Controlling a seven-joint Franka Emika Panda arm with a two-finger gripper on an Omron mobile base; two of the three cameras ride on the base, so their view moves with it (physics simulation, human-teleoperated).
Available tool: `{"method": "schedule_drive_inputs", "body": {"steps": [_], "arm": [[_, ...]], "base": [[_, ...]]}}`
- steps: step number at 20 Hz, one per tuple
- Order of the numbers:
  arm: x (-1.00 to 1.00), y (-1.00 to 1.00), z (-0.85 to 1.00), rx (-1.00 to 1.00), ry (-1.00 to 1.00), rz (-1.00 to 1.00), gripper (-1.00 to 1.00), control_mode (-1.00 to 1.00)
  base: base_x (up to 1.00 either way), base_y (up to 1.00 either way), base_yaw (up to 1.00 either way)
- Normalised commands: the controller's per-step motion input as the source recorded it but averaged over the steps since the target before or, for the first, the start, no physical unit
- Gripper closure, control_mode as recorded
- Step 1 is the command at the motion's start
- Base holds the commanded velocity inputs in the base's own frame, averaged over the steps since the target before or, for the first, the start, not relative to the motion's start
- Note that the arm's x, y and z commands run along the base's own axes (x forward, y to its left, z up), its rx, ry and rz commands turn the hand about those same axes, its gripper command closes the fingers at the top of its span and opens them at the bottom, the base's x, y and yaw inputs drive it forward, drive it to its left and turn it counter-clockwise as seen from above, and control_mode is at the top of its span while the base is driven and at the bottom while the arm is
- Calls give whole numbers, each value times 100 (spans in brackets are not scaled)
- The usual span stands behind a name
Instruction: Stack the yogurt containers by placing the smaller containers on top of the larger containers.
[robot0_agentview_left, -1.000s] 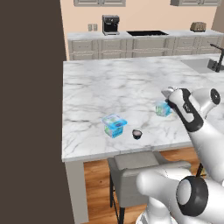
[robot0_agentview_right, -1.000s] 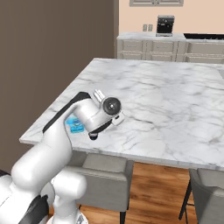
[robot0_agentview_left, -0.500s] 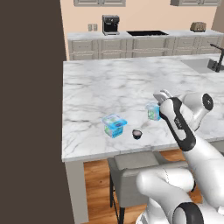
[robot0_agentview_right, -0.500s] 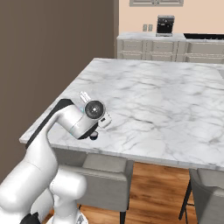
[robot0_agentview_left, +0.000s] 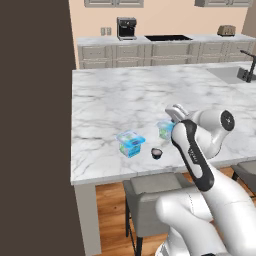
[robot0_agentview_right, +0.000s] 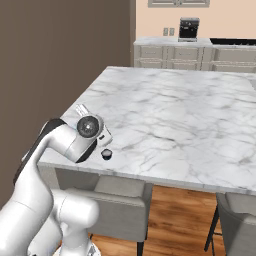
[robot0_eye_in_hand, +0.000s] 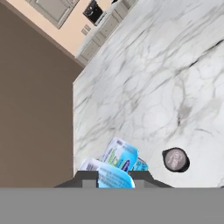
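A large squarish light-blue yogurt pack (robot0_agentview_left: 131, 143) lies on the marble island near its front edge. In the hand view the pack (robot0_eye_in_hand: 123, 156) sits just beyond my fingers. A tiny dark cup with a pale lid (robot0_agentview_left: 156, 153) stands to its right, also seen from the other side (robot0_agentview_right: 106, 154) and in the hand view (robot0_eye_in_hand: 176, 159). My gripper (robot0_agentview_left: 166, 125) is shut on a smaller blue and white yogurt container (robot0_agentview_left: 164, 131), held just above the counter to the right of the pack. In the hand view that container (robot0_eye_in_hand: 112, 175) sits between the fingers of the gripper (robot0_eye_in_hand: 113, 180).
The island's front edge (robot0_agentview_left: 125, 176) runs close below the containers, with a grey stool (robot0_agentview_left: 150, 189) under it. A dark wall (robot0_agentview_left: 35, 125) borders the left. A faucet (robot0_agentview_left: 247, 72) stands at the far right, a coffee machine (robot0_agentview_left: 126, 27) on the back counter.
The arm has swung left across the island with the small blue container in the gripper, bringing it close to the pack and the dark cup, which have not moved.
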Motion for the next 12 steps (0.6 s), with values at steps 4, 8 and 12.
{"method": "schedule_drive_inputs", "body": {"steps": [4,8,12], "arm": [[-16,28,25,0,-5,0,100,-100],[-15,29,17,0,-1,0,100,-100],[-10,34,5,0,0,0,100,-100]], "base": [[0,0,0],[0,0,0],[0,0,0]]}}
